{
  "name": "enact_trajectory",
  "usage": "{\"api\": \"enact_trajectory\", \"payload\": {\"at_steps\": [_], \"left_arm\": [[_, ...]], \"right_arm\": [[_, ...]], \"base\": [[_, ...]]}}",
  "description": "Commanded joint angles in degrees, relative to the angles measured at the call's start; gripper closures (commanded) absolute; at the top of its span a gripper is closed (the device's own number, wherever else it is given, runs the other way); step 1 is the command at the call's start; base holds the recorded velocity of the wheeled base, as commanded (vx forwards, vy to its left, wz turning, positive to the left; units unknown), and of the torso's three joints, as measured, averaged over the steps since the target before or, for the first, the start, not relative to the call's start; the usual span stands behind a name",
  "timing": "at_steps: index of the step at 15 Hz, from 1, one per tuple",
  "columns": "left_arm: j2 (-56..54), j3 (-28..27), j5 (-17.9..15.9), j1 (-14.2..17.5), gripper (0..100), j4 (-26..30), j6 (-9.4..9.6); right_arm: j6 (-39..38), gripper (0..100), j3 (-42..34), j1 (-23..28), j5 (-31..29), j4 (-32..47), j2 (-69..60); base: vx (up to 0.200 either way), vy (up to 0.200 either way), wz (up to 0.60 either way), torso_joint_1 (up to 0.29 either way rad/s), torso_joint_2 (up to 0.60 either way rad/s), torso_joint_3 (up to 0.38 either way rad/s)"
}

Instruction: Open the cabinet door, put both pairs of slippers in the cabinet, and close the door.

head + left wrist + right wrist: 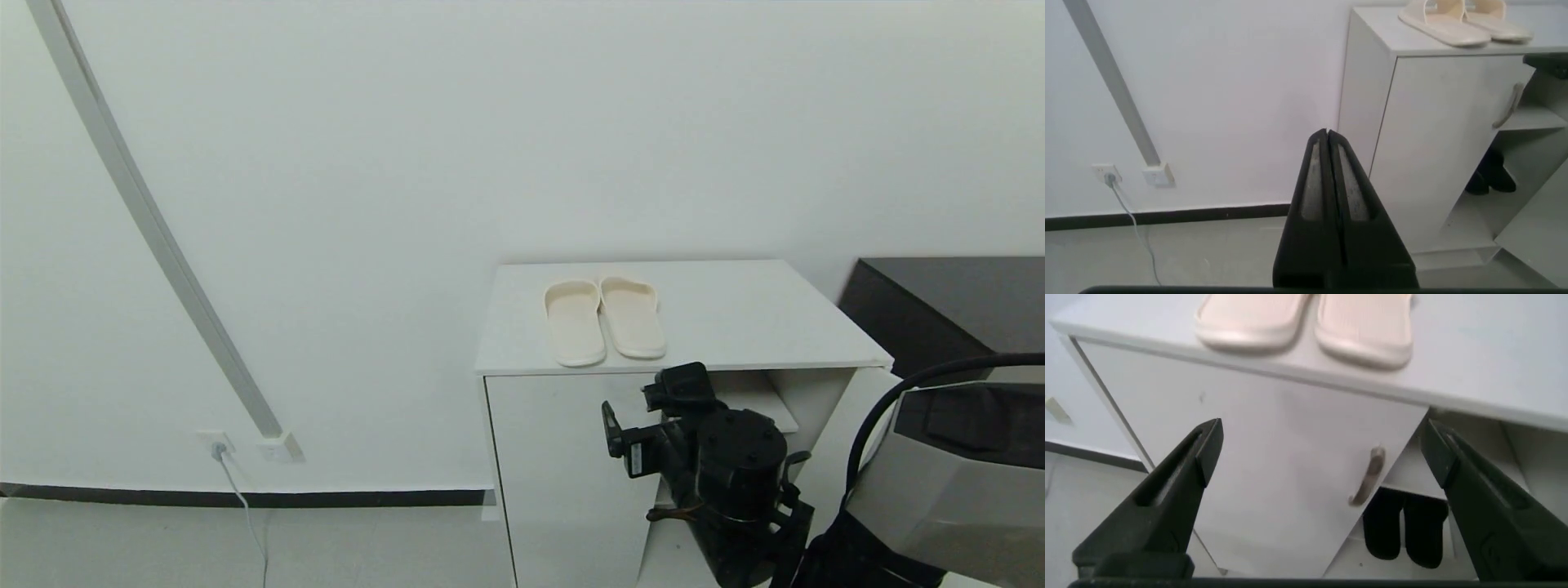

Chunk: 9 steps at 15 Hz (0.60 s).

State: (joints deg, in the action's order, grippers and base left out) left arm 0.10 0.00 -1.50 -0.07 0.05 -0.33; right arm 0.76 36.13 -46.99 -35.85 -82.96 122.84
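Right gripper [1320, 437] is wide open, just below the cream slippers [604, 320] on top of the cabinet [735, 314]. It should go up, squeeze both together, then put them inside by the black slippers [1404, 531].

Head above, wrists before cabinet [735, 318]

cabinet [735, 314]: white and low, standing with one half shut and one half open.
closed door [1290, 449]: white, sitting flush on the left half, its handle [1369, 475] lying by the inner edge.
open door [1545, 233]: standing swung out on the right half, baring a shelf [1529, 121].
cream pair [604, 320]: lying side by side on the cabinet top, heels near the front edge.
black pair [1404, 531]: sitting side by side inside, under the shelf.
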Motion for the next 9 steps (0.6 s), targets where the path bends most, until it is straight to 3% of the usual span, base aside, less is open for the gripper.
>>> {"api": "enact_trajectory", "payload": {"at_steps": [1, 4, 9], "left_arm": [[-0.01, 0.00, 0.01, 0.07, 100, -0.05, -0.02], [-0.01, 0.00, 0.01, 0.07, 100, -0.05, -0.02], [-0.01, 0.00, 0.01, 0.07, 100, -0.05, -0.02]], "right_arm": [[0.04, 0, -0.10, 0.32, -0.01, -0.01, -0.15], [1.00, 0, -3.09, 2.79, 5.71, -4.76, -0.15], [7.77, 0, -1.33, 3.49, 6.06, -6.60, 0.82]], "base": [[0.000, 0.000, 0.00, 0.237, -0.51, -0.286], [0.000, 0.000, 0.00, 0.175, -0.40, -0.214], [0.000, 0.000, 0.00, 0.011, -0.02, -0.012]]}}
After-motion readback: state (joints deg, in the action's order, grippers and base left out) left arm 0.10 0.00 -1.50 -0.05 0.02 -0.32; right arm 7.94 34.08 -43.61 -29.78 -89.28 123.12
